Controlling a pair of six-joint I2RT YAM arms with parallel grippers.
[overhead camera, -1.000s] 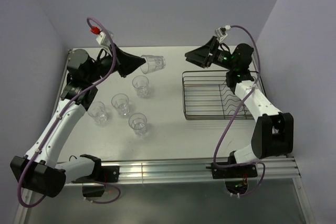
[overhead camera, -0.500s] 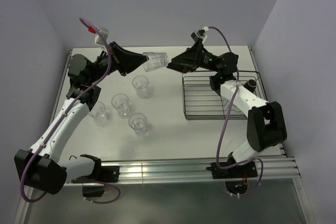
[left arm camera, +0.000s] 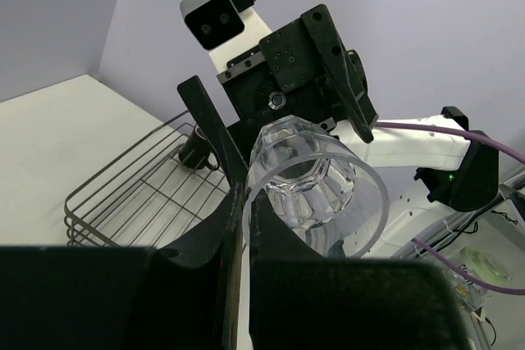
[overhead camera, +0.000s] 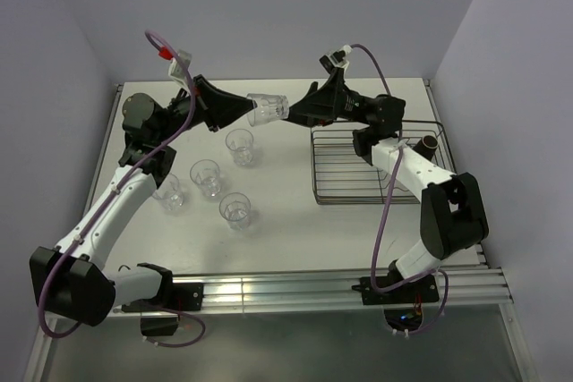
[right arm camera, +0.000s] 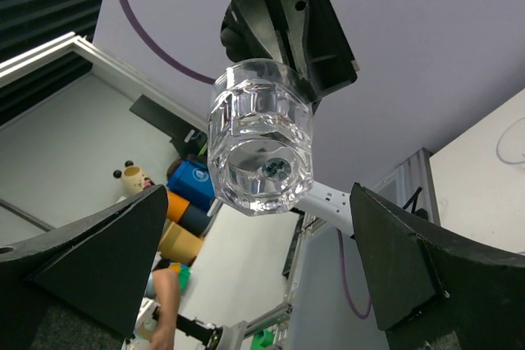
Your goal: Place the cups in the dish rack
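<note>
Over the far middle of the white table (overhead camera: 295,221), stretches the left arm (overhead camera: 116,199) rightward, left gripper (overhead camera: 243,110) pinched tight on the rim of a small clear faceted glass tumbler (overhead camera: 267,108) held sideways in the air. Bends the right arm (overhead camera: 412,167) leftward, right gripper (overhead camera: 300,114) spread wide and empty, now just beside the tumbler's thick base, nearer than a second ago. Leaves four more clear tumblers (overhead camera: 206,176) upright on the table, a dark brown mug (overhead camera: 428,143) in the low dark grey wire dish rack (overhead camera: 315,167).
</note>
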